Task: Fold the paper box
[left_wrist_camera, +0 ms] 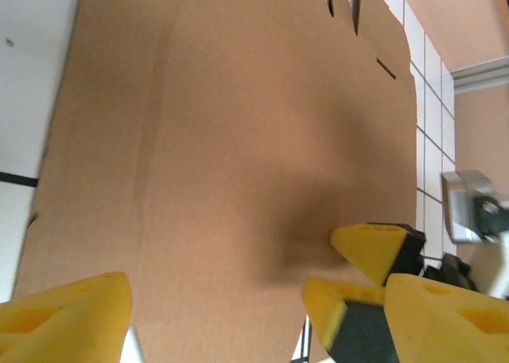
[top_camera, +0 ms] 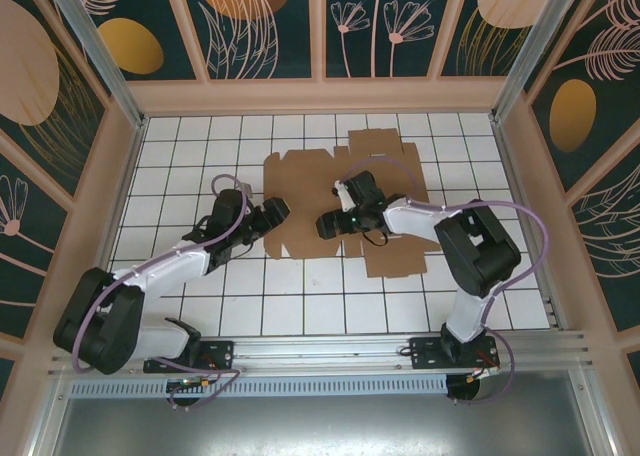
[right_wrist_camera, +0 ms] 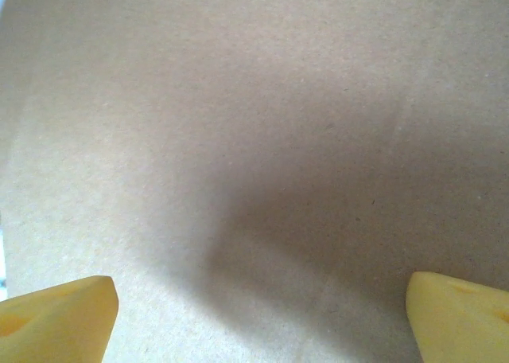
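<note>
Seen from overhead, the white tiled table [top_camera: 300, 306] is brightly and evenly lit, with faint, soft shadows beside my arms. Both wrist views look soft; the right gripper's fingertips [right_wrist_camera: 56, 323] blur at the bottom corners, and a dim shadow pools on the paper box [right_wrist_camera: 254, 100].

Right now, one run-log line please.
paper box: lying unfolded | left pincer: open, at its left edge | right pincer: open, over its middle

No text, label, brand, number or sign can be read anywhere: the paper box [top_camera: 300, 191] at the frame's centre is plain brown, and the wall panels [top_camera: 260, 26] along the top carry leaf and flower drawings.
</note>
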Motion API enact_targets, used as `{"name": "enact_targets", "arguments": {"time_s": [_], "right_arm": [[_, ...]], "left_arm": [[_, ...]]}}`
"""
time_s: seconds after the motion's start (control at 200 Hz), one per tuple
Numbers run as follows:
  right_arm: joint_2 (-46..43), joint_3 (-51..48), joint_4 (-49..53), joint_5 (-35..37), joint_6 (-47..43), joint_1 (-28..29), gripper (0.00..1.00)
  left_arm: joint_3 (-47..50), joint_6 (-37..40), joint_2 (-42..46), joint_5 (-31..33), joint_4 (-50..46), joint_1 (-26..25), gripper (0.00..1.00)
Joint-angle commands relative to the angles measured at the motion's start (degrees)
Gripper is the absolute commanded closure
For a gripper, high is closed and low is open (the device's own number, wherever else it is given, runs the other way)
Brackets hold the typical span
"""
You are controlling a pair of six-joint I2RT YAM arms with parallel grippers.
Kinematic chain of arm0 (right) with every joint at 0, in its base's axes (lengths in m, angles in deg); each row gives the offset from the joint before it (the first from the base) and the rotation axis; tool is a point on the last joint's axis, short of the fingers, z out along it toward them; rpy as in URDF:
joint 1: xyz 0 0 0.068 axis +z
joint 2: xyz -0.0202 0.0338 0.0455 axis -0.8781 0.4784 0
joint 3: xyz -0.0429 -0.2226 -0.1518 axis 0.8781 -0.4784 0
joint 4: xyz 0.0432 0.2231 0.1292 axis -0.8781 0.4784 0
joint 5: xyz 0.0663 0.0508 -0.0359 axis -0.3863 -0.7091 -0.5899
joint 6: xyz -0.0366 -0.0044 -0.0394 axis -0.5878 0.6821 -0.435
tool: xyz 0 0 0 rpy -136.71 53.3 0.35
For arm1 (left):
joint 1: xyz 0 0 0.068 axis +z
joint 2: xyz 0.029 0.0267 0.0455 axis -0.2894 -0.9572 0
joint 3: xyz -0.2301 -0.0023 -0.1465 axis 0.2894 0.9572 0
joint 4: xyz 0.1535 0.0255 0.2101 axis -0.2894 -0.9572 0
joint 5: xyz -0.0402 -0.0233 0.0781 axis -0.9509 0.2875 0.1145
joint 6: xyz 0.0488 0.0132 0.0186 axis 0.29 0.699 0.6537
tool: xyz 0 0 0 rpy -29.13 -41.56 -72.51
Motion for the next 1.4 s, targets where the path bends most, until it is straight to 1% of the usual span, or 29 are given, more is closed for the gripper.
{"name": "enact_targets", "arguments": {"time_s": [0.0,0.03,0.085,0.1,0.14,0.235,0.325,0.405,0.51,0.611,0.676,0.781,0.856,0.986,1.091,1.206,1.306,1.396], "right_arm": [[-10.2,-3.9,-3.0,-5.3,4.2,-1.7,0.05],[-12.7,-5.0,-3.9,-5.0,6.4,-2.8,0.04],[-17.1,-7.5,-4.8,-3.2,10.4,-3.8,0.04],[-18.1,-8.3,-4.8,-2.4,11.5,-5.6,0.04],[-21.1,-10.2,-4.1,0.1,14.6,-7.5,0.03],[-27.1,-14.1,1.4,7.8,20.8,-12.1,0.03],[-31.0,-16.8,6.8,14.1,22.8,-14.4,0.02],[-32.6,-19.2,9.2,14.9,23.5,-15.8,0.02],[-32.9,-22.4,8.6,13.0,24.4,-17.4,0.01],[-32.0,-24.0,6.8,13.4,25.3,-19.0,0.01],[-30.7,-24.5,4.5,12.8,25.1,-20.8,0.01],[-26.6,-24.0,0.3,9.2,23.9,-24.1,0.01],[-22.9,-22.7,-1.9,6.5,22.8,-25.3,0.01],[-19.1,-20.4,-5.5,-1.0,20.8,-25.8,0.01],[-22.4,-20.7,-5.2,-2.1,20.4,-25.9,0.01],[-26.6,-21.8,-0.9,-0.9,19.8,-26.9,0.01],[-29.8,-24.1,1.4,0.5,20.0,-28.1,0.01],[-32.0,-26.4,0.6,-1.1,20.6,-29.7,0.01]], "left_arm": [[-2.7,-0.7,-2.9,-2.0,3.8,0.0,0.27],[-3.3,-0.5,-3.9,-2.2,4.4,-0.1,0.32],[-4.4,-0.5,-6.1,-2.4,4.9,-0.3,0.35],[-4.8,-0.6,-6.8,-2.5,5.0,-0.3,0.38],[-5.8,-0.8,-8.7,-3.1,5.3,-0.4,0.44],[-7.1,-1.6,-12.9,-4.5,6.4,-0.6,0.58],[-6.6,-2.4,-15.2,-5.0,7.2,-0.8,0.74],[-5.7,-2.5,-16.3,-4.7,7.0,-0.8,0.83],[-3.6,-3.2,-16.9,-3.6,6.9,-0.8,0.9],[-2.3,-3.1,-17.7,-4.3,7.5,-0.8,1.0],[-1.8,-2.7,-18.2,-4.2,6.8,-0.8,1.0],[-0.2,-2.8,-17.9,-3.9,6.5,-0.8,1.0],[1.0,-2.8,-17.2,-3.3,6.0,-0.8,1.0],[1.4,-1.7,-15.6,-0.9,3.1,-0.6,1.0],[-0.3,0.7,-15.4,0.9,-0.3,0.6,1.0],[-1.6,1.6,-16.1,0.4,-0.8,2.3,1.0],[-4.3,2.1,-18.1,-0.9,-2.0,3.2,1.0],[-8.7,4.1,-20.1,-3.1,-4.4,3.3,1.0]]}}
